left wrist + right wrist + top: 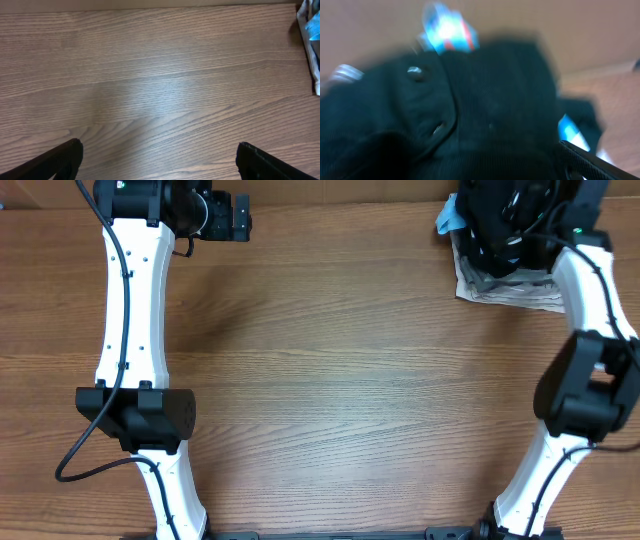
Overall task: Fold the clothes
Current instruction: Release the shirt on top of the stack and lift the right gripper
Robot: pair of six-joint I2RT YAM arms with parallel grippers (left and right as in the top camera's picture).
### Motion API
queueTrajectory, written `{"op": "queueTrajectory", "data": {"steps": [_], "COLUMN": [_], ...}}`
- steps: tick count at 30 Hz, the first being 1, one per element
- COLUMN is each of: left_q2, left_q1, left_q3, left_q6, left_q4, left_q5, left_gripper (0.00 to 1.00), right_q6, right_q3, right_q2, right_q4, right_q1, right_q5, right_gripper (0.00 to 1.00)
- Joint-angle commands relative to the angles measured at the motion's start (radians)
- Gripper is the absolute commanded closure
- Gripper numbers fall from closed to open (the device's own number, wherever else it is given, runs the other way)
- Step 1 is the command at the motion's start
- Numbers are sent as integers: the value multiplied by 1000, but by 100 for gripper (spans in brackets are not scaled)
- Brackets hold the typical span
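Observation:
The black clothes [492, 215] lie bunched on a pile at the table's far right corner. In the right wrist view the black fabric [495, 100] fills the blurred frame, with two small metal snaps showing. My right gripper [480, 155] is right over it, jaws wide apart, with the fabric beneath and between them; only its right finger shows clearly. In the overhead view the gripper merges with the dark cloth. My left gripper [232, 218] is at the far left of the table, open and empty [157, 150] above bare wood.
A light blue shirt [447, 220] [445, 30] sticks out from under the black garment. Grey-white patterned folded fabric [505, 288] lies beneath the pile. Both also show at the right edge of the left wrist view [312, 30]. The wooden table [350, 380] spans the middle.

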Motion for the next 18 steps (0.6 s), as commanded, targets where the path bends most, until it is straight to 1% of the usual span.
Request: {"op": "queueTrajectory", "data": {"steps": [1, 4, 6, 9, 11, 15, 18], "left_q2": [-12, -12, -12, -12, -12, -12, -12], "left_q1": [4, 4, 4, 4, 4, 4, 4], "left_q3": [-2, -2, -2, -2, -2, -2, -2], "left_q6": [23, 23, 23, 23, 23, 23, 23], "left_q4": [-1, -1, -1, -1, -1, -1, -1], "left_q5": [-6, -6, -6, -6, -6, -6, -6], "left_gripper": [0, 0, 0, 0, 0, 0, 0], "right_q6": [-22, -9, 12, 32, 32, 32, 31], "right_q3": [8, 8, 8, 27, 71, 264, 473], "right_q2": [102, 161, 170, 146, 113, 27, -57], "right_q4": [-48, -114, -146, -192, -245, -412, -575], "right_q1": [-10, -23, -32, -36, -36, -34, -24], "right_q5": [106, 106, 105, 104, 102, 101, 101], "right_gripper": [0, 0, 0, 0, 0, 0, 0]}}
